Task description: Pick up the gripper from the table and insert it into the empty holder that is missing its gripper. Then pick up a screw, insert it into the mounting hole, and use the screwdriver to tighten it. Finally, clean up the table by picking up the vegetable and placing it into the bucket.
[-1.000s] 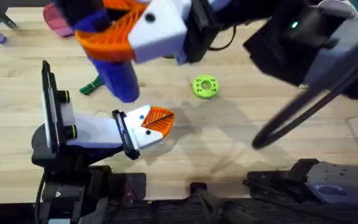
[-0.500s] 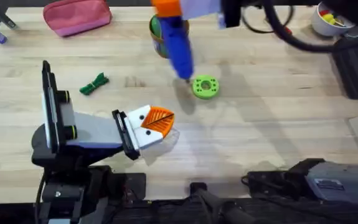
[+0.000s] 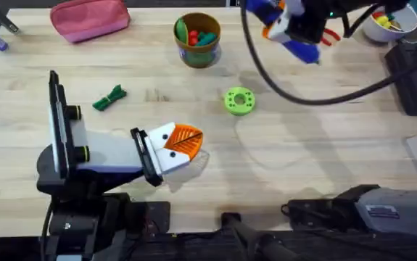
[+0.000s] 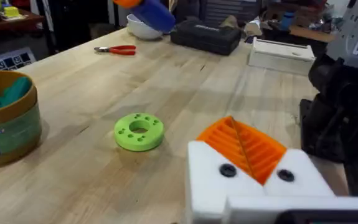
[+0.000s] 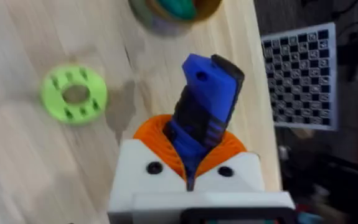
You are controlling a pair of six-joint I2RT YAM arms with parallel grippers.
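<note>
Right gripper (image 3: 289, 29), clamped on the screwdriver (image 3: 299, 45), far right over the desk (image 3: 302, 145); left gripper (image 3: 183, 141) nearly closed, empty; vegetable (image 3: 109, 98) lies left, outside the far bucket (image 3: 197, 45), so cleanup apparently remains.

Even, bright overhead light falls on the pale wooden table (image 3: 302, 159), casting only soft, faint shadows beneath the right gripper (image 3: 289, 29) and its cable. That gripper smears with motion blur in the overhead view. In the right wrist view, the green disc (image 5: 74, 93) beyond the fingers is blurred too.
</note>
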